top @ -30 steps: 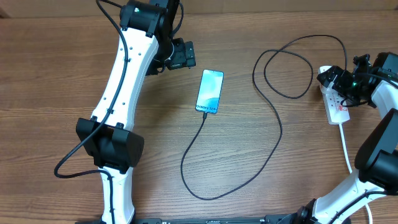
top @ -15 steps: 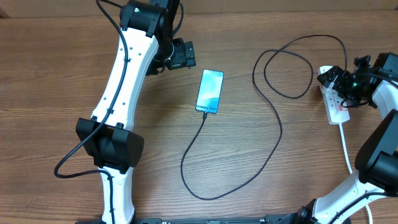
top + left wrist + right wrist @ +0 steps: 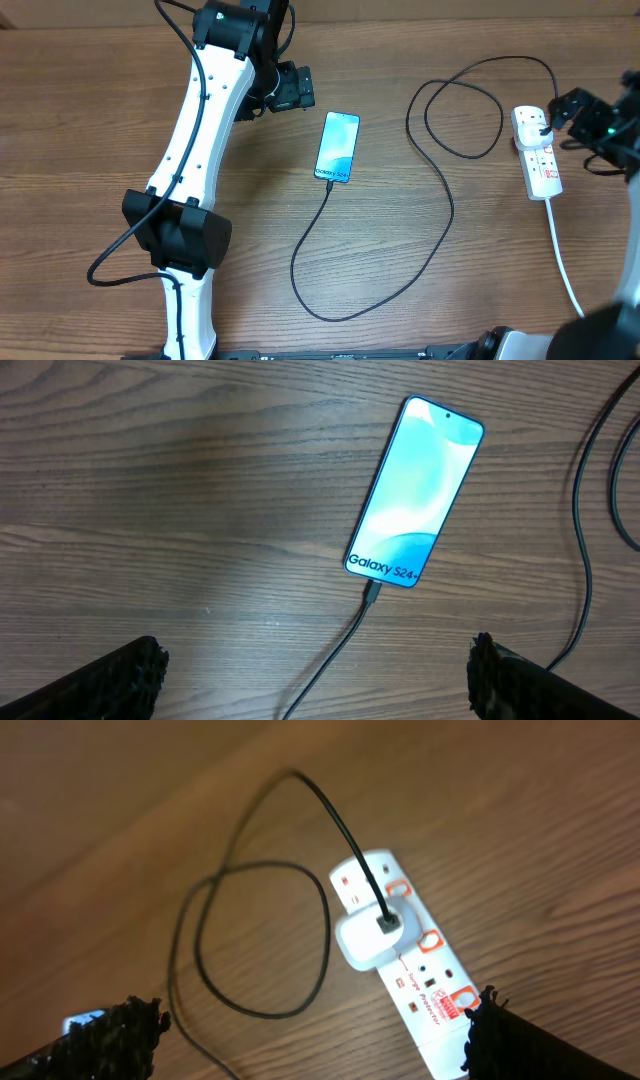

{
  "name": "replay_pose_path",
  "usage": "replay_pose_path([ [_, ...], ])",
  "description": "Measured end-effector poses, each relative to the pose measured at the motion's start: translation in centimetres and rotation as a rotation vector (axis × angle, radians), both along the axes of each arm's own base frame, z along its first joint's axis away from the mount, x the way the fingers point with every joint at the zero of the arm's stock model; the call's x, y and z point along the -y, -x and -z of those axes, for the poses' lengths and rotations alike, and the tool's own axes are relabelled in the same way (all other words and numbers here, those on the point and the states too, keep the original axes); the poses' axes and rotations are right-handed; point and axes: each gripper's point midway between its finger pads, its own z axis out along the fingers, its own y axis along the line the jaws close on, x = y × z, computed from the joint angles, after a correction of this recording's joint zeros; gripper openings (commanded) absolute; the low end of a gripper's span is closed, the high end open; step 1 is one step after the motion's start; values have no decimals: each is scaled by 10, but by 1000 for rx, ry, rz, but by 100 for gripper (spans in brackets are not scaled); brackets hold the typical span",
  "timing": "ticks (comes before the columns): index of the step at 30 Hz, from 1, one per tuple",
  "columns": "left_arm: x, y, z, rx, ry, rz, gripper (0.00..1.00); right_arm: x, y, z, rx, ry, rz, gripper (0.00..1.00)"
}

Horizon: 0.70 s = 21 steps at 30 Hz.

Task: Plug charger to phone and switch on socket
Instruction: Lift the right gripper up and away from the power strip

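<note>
a: overhead first. where does everything sit?
b: the phone [image 3: 337, 147] lies face up mid-tabletop [image 3: 100, 90]. the charger [image 3: 448, 205] runs from its lower end in slack loops to the socket [image 3: 537, 155] at the right edge, so nothing seems to tug the plug. the left gripper [image 3: 296, 90] hangs upper left of the phone, its arm stretched up the frame. the right gripper [image 3: 568, 106] is just beside the socket's top.
a: left wrist?
b: gripper spread wide, empty. the connector tip [image 3: 372, 593] looks seated in the phone.
a: right wrist?
b: spread and empty too, angled down at the socket, where a white adapter [image 3: 368, 937] sits. whether the socket is switched on, i can't tell.
</note>
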Motion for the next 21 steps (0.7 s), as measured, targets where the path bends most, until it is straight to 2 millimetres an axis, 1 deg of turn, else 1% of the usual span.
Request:
replay_pose_path([
  [2, 0, 0, 0, 0, 0, 0, 100, -4, 8, -22, 52, 28, 1, 100],
  [4, 0, 0, 0, 0, 0, 0, 100, -7, 14, -41, 96, 51, 0, 100],
  [6, 0, 0, 0, 0, 0, 0, 100, -9, 18, -49, 117, 62, 1, 100],
  [8, 0, 0, 0, 0, 0, 0, 100, -10, 18, -51, 122, 65, 1, 100],
  [13, 0, 0, 0, 0, 0, 0, 100, -9, 17, -47, 111, 59, 1, 100],
  [21, 0, 0, 0, 0, 0, 0, 100, -9, 17, -47, 110, 59, 1, 100],
])
